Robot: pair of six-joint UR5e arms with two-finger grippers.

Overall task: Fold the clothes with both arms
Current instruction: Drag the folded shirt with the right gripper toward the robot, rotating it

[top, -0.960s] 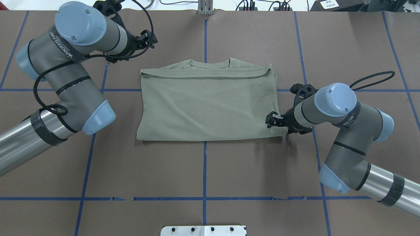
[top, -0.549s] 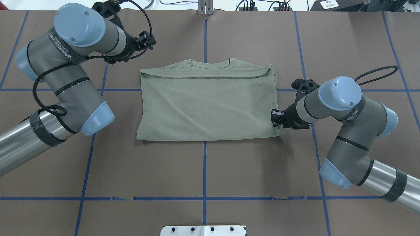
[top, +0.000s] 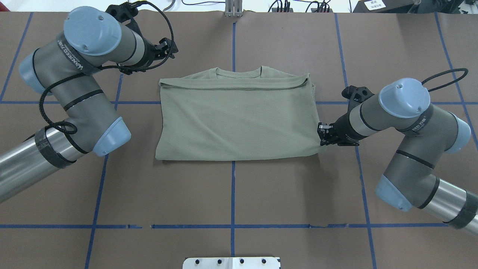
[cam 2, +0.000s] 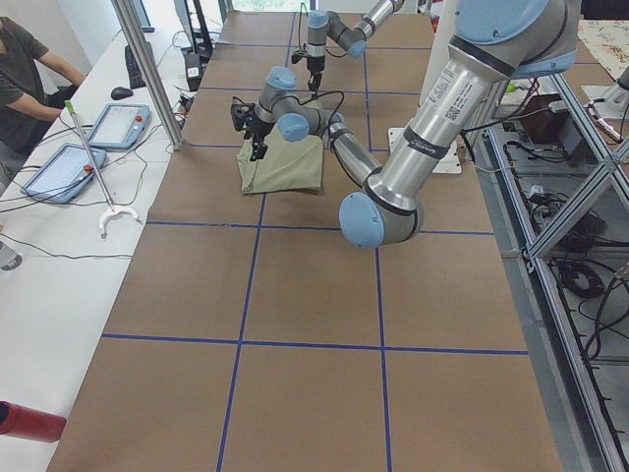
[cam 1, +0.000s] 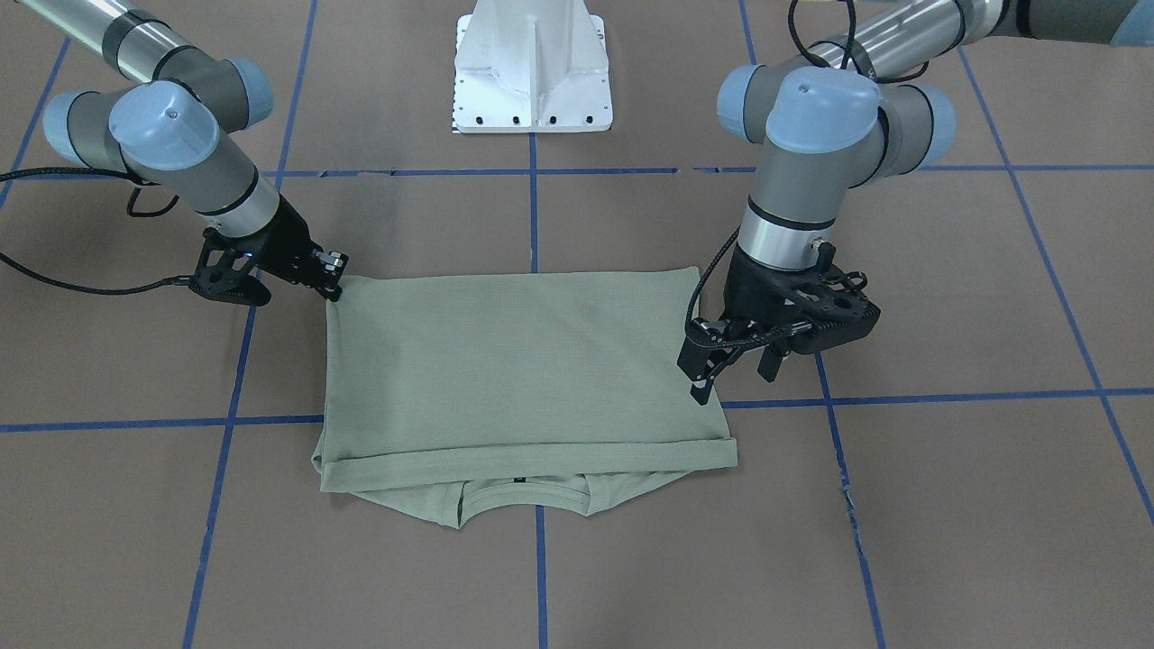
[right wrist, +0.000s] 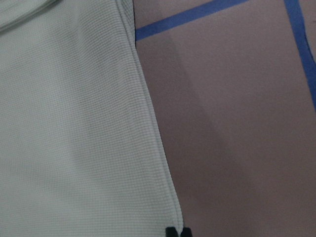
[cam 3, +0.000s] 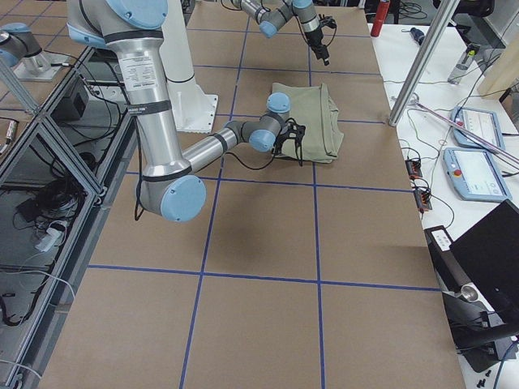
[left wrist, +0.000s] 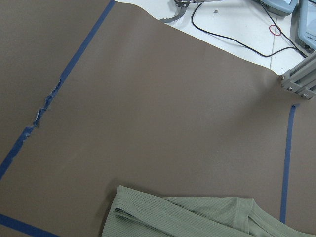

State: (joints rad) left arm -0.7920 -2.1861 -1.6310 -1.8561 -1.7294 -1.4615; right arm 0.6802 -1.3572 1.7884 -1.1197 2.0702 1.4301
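Note:
The pale green shirt (top: 235, 119) lies folded into a rectangle at mid-table, with its neckline on the far side (cam 1: 523, 500). My right gripper (top: 322, 136) sits low at the shirt's near right corner (cam 1: 335, 281). In the right wrist view its fingertips (right wrist: 171, 231) stand close together with the shirt's edge (right wrist: 148, 123) running in between them, so it is shut on that corner. My left gripper (cam 1: 730, 374) hangs open above the table by the shirt's left edge (top: 170, 46). The left wrist view shows only the shirt's far corner (left wrist: 197, 217).
Brown table cover with a grid of blue tape lines (top: 233, 194). The white pedestal base (cam 1: 532, 72) stands at the robot's side. An aluminium post (top: 233, 9) and cables lie past the far edge. A person sits at a side bench with tablets (cam 2: 118, 123).
My right gripper has closed and risen a little at the shirt's right edge, and the near right corner has drawn up toward it. The left arm has barely moved.

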